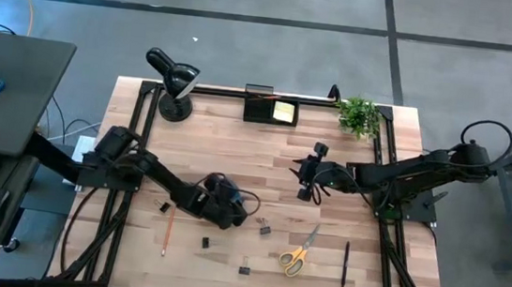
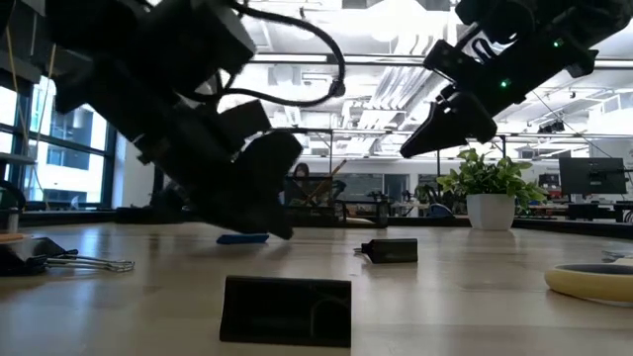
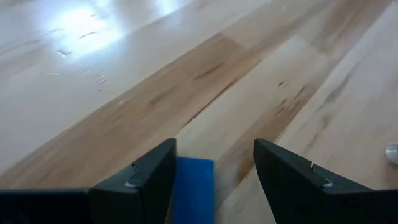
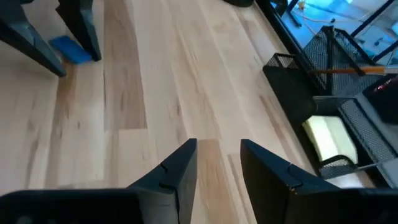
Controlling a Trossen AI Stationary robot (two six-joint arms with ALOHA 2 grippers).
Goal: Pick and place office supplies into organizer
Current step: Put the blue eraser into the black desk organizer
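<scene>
bright, even light across the wooden table from overhead, shadows short and soft. down low, ceiling lights blow out to white and the left arm smears, dark and backlit. glare washes the boards in the left wrist view; the blue eraser looks soft, perhaps too close to focus.

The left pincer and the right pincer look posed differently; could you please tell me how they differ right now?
The left pincer is down close to the wooden table, while the right pincer hangs well above it near the middle. The left pincer straddles the blue eraser; the right pincer has nothing between its fingers, only bare wood below. Both are open and grip nothing.
</scene>
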